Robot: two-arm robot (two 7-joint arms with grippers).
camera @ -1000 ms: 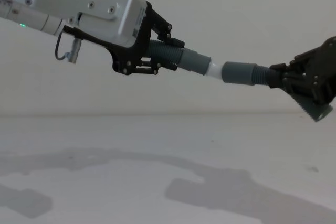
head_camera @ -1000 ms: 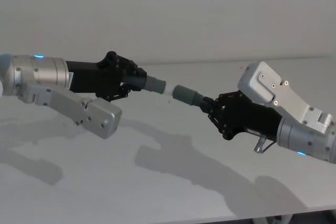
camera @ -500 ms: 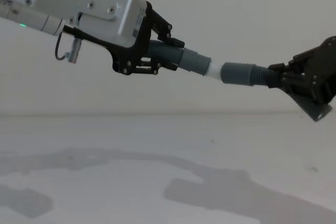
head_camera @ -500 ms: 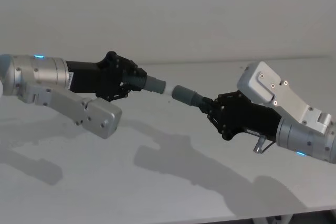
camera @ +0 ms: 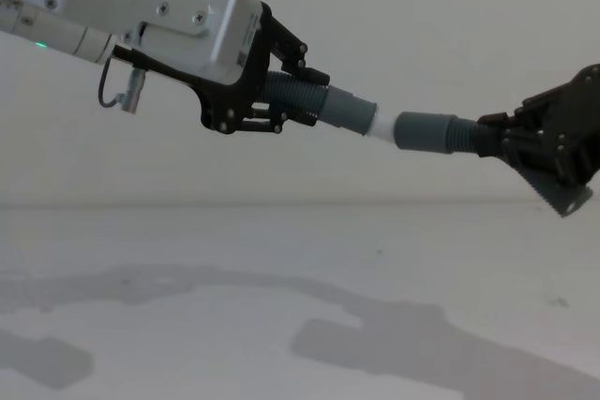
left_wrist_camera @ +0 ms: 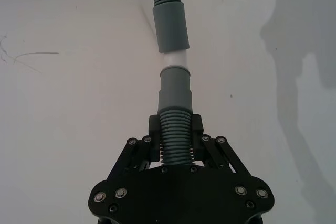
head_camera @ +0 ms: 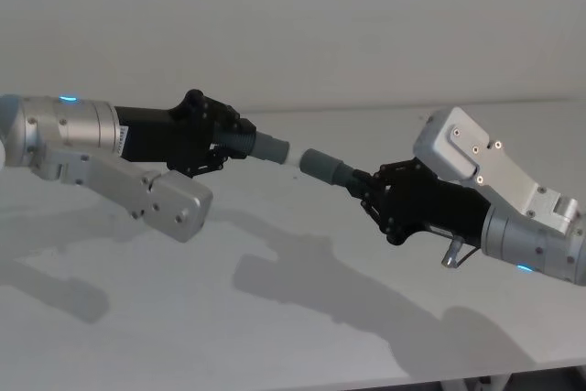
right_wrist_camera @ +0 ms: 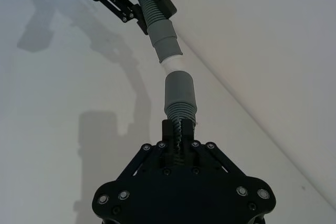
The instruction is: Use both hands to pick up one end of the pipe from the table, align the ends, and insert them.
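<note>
Both hose pieces are held in the air, well above the table (camera: 281,325).

At about nine o'clock in the head view, the left gripper (head_camera: 218,140) has its jaws clamped on the ribbed body of the left hose piece (camera: 291,97), just behind its smooth cuff (camera: 349,111). A narrow white tip (camera: 379,125) sticks out of that cuff toward three o'clock.

The white tip touches or just enters the mouth of the opposite cuff (camera: 422,130), and the two cuffs lie close to one line, with white still showing between them.

At about four o'clock, the right gripper (head_camera: 377,191) is clamped on the ribbed body of the right hose piece (camera: 464,134), again just behind the cuff.

Judging by the ribbing, the hose is light and bends easily, so it would buckle if pushed from far back. The smooth cuffs look stiff and possibly slippery. Gripping the ribs close behind each cuff, as now, seems the sound choice: the ridges resist sliding and the short free length keeps each end steerable.
</note>
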